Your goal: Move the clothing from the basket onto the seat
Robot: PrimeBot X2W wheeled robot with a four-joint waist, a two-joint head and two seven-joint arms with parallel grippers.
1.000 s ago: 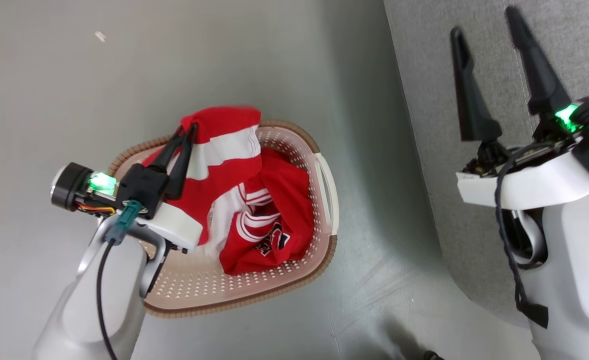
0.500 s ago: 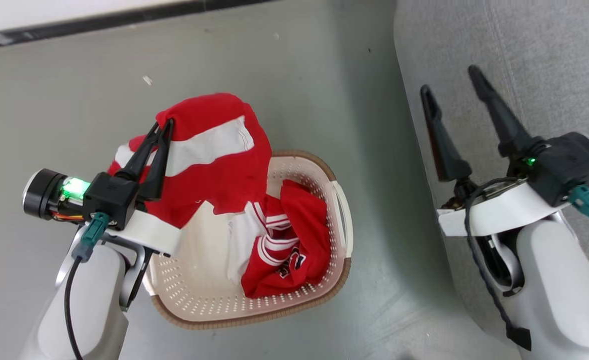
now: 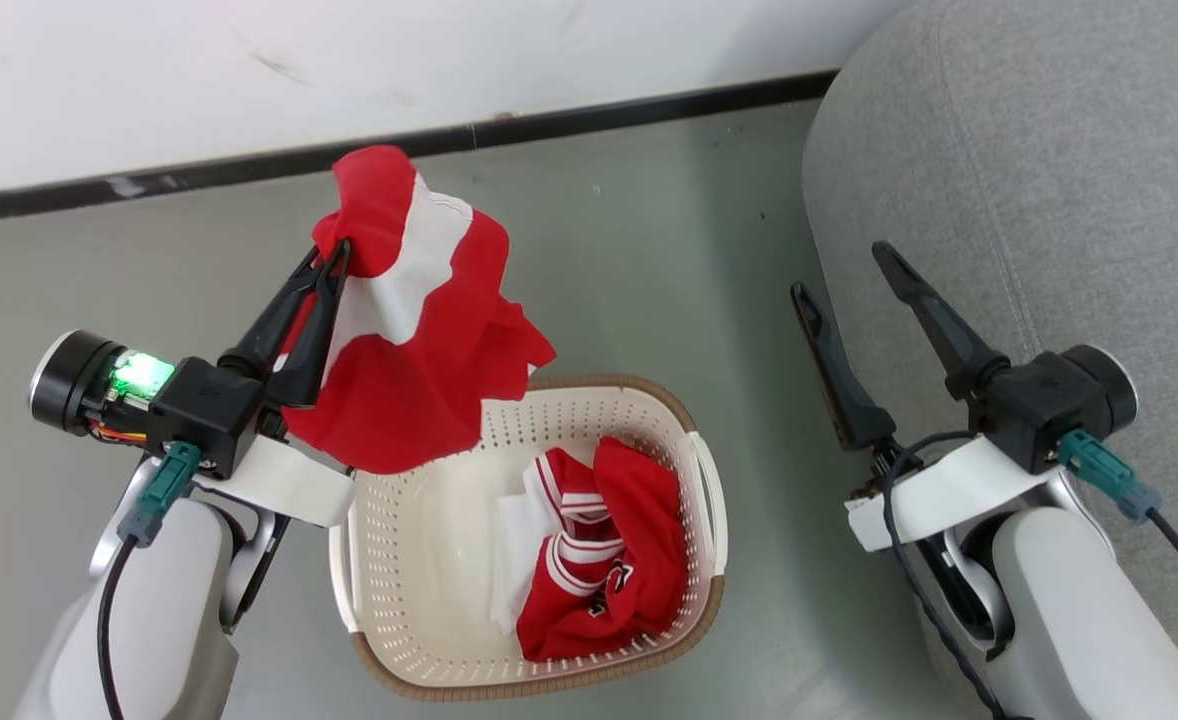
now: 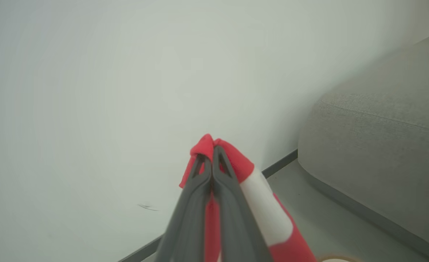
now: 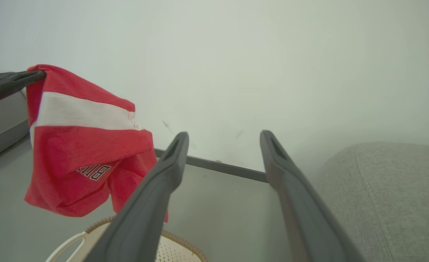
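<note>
Head view: the left gripper [image 3: 335, 256], fingers pressed together on a fold of the red garment [image 3: 419, 380], has lifted it clear of the basket [image 3: 419, 590]. A second ago its lower half was still draped inside, against the second garment [image 3: 609, 570]. It now hangs free above the basket's far left rim. (The wall and skirting have also come into the picture, so the head has tilted and the basket itself has not moved.) The second garment lies bunched in the basket's right half. The right gripper [image 3: 842, 272] is spread wide and empty at the edge of the seat [image 3: 1029, 170], which has nothing on it.

Left wrist view: the left gripper [image 4: 209, 154] pinches red cloth at its tips, and the seat [image 4: 382, 145] lies off to the right.

Right wrist view: the garment [image 5: 83, 145] dangles above the basket [image 5: 178, 249], and the right gripper [image 5: 224, 135] stands apart.

By my reckoning the pick-up is done. The right gripper taking hold of the garment comes next, then the carry to the seat, and one piece is left after that.
</note>
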